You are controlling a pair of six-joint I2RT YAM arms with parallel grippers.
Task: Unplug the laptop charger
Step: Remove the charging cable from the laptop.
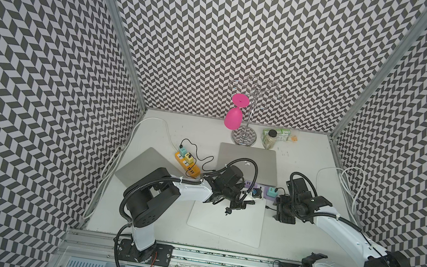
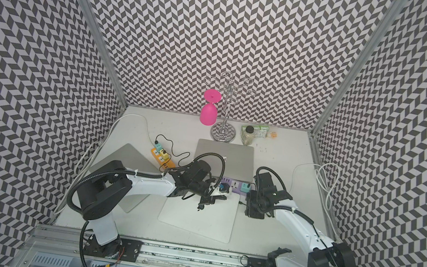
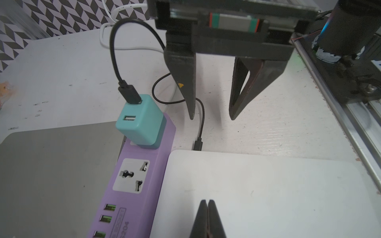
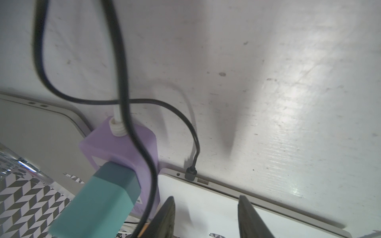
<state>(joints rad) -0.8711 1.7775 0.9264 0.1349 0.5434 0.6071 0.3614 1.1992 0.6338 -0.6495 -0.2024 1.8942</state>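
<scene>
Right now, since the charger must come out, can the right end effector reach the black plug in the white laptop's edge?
Probably yes: the right end effector hangs open just off the black plug, bare table between them. Its cable passes close to one finger.

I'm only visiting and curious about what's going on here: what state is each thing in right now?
White laptop: closed, cable plugged in.
Cable plug: seated in that laptop's port.
Teal adapter: plugged into the purple power strip.
Left gripper: shut, empty.
Right gripper: open, near the cable plug.
Grey laptops: closed.
Pink glass: hanging upside down.
Jar: capped.
</scene>
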